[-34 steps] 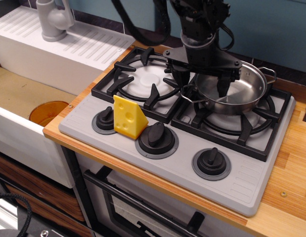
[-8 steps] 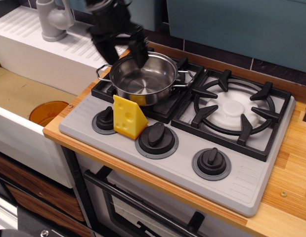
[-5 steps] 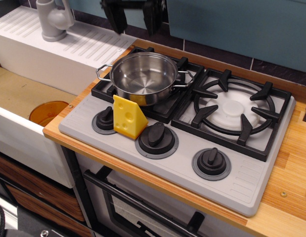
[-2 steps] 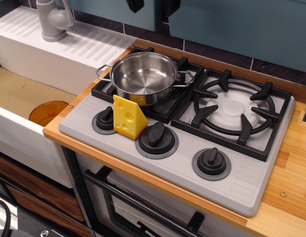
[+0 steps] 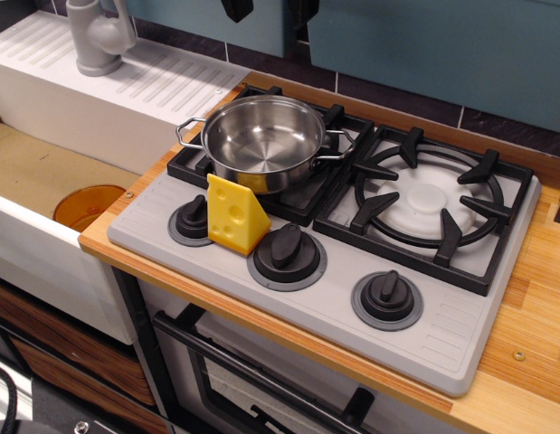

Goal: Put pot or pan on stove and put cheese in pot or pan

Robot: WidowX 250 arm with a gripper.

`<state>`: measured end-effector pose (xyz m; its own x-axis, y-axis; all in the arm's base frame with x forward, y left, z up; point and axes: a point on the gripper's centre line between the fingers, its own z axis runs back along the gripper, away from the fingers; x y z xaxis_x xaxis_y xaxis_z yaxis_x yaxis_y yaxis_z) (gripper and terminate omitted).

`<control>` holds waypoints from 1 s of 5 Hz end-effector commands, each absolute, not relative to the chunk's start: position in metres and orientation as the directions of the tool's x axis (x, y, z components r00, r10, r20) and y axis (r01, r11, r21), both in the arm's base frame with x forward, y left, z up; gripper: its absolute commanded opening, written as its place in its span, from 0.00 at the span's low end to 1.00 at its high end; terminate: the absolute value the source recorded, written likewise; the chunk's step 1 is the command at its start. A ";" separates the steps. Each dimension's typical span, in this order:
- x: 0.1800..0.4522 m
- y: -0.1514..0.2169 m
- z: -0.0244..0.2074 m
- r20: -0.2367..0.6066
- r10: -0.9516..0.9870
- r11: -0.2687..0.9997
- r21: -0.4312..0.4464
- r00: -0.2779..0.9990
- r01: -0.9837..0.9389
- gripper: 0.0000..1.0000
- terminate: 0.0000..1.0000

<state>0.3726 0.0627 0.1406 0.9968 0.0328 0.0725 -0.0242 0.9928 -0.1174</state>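
The shiny steel pot (image 5: 261, 140) stands empty on the left burner grate of the grey stove (image 5: 442, 330). The yellow cheese wedge (image 5: 234, 215) stands upright on the stove's front panel, just in front of the pot, between the left and middle knobs. My gripper (image 5: 269, 7) is high above the pot at the top edge of the view. Only its two dark fingertips (image 5: 235, 9) show, spread apart with nothing between them.
The right burner (image 5: 431, 201) is bare. Three black knobs (image 5: 287, 250) line the stove's front. A sink with an orange disc (image 5: 88, 206) and a grey faucet (image 5: 97, 36) lies to the left. Wooden counter (image 5: 542, 280) runs to the right.
The pot was carried from the right burner to the left burner and let go. The gripper then rose straight up and is now almost out of view.
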 end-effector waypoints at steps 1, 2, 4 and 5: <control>0.347 0.049 0.169 0.184 0.074 0.995 -0.077 0.980 -0.060 1.00 0.00; 0.340 0.045 0.162 0.212 0.070 0.995 -0.081 0.975 -0.054 1.00 0.00; 0.330 0.043 0.143 0.270 0.063 0.995 -0.094 0.961 -0.039 1.00 0.00; 0.323 0.043 0.138 0.285 0.067 0.995 -0.089 0.956 -0.043 1.00 0.00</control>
<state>0.3145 0.0429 0.1187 0.9736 0.0695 0.2173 -0.0478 0.9935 -0.1037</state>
